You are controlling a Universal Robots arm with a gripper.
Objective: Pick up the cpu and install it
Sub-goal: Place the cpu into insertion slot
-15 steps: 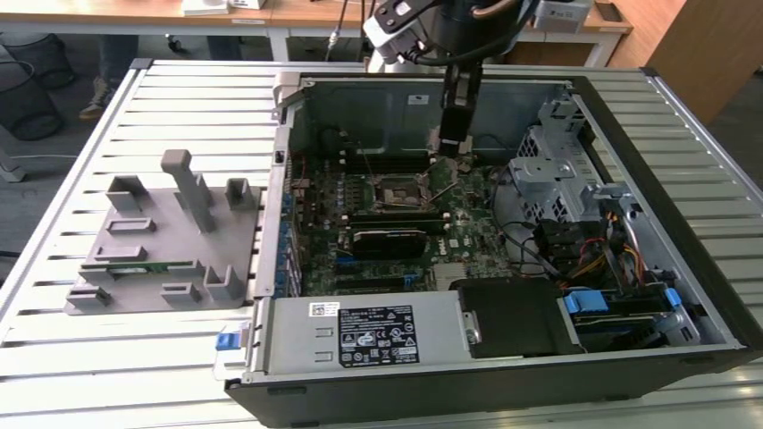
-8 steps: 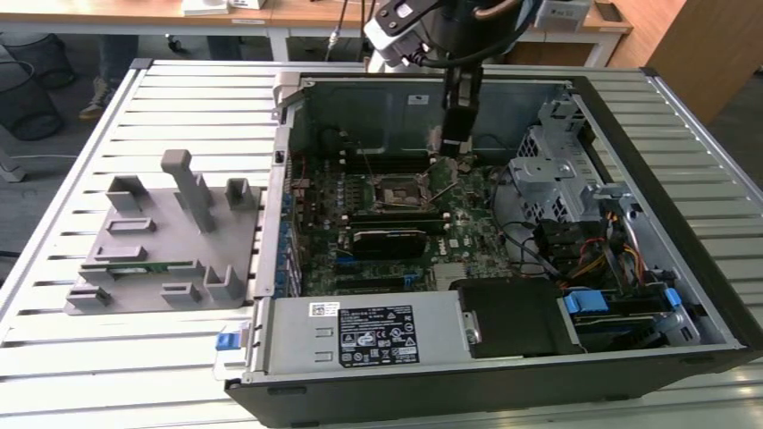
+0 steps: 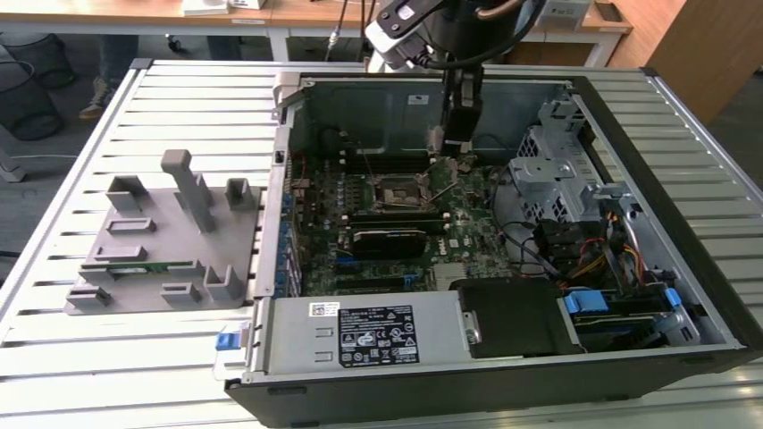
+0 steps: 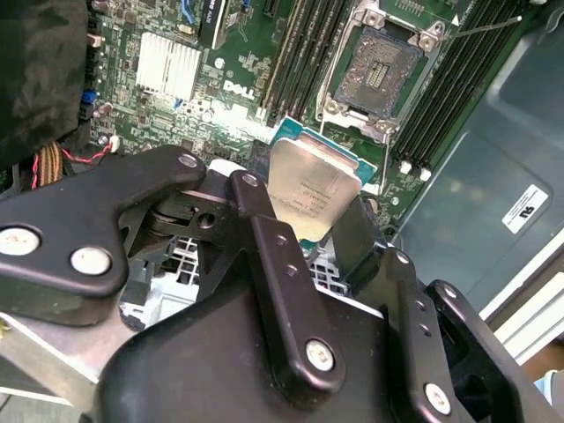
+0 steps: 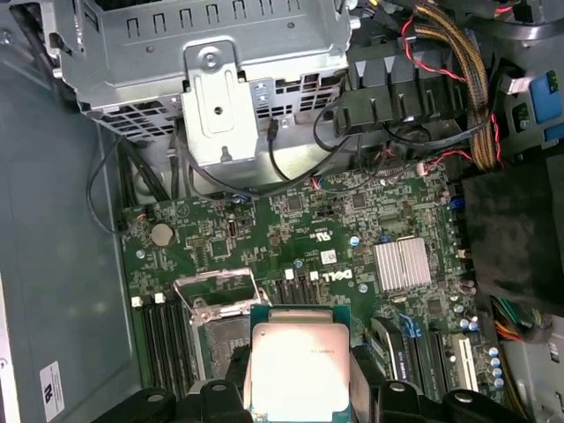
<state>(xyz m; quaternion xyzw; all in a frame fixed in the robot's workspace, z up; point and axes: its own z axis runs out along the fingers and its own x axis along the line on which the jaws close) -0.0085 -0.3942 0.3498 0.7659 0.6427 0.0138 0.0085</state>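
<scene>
claw (image 4: pixel 307 231) grips cpu (image 4: pixel 310 181) near open socket (image 4: pixel 379 75)

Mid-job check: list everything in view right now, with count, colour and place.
cpu: one, silvery top, held above the motherboard, near the socket
socket: one, silver-framed, empty, on the motherboard
motherboard: one, green, inside the case
heatsink: one, silver, on the motherboard
case: one, black and grey, open, on the table
fixture: one, grey, on the table at the exterior view's left of the case
memory stick: one, green, in the fixture
table: one, slatted metal
gripper: one, black, shut on the cpu
</scene>
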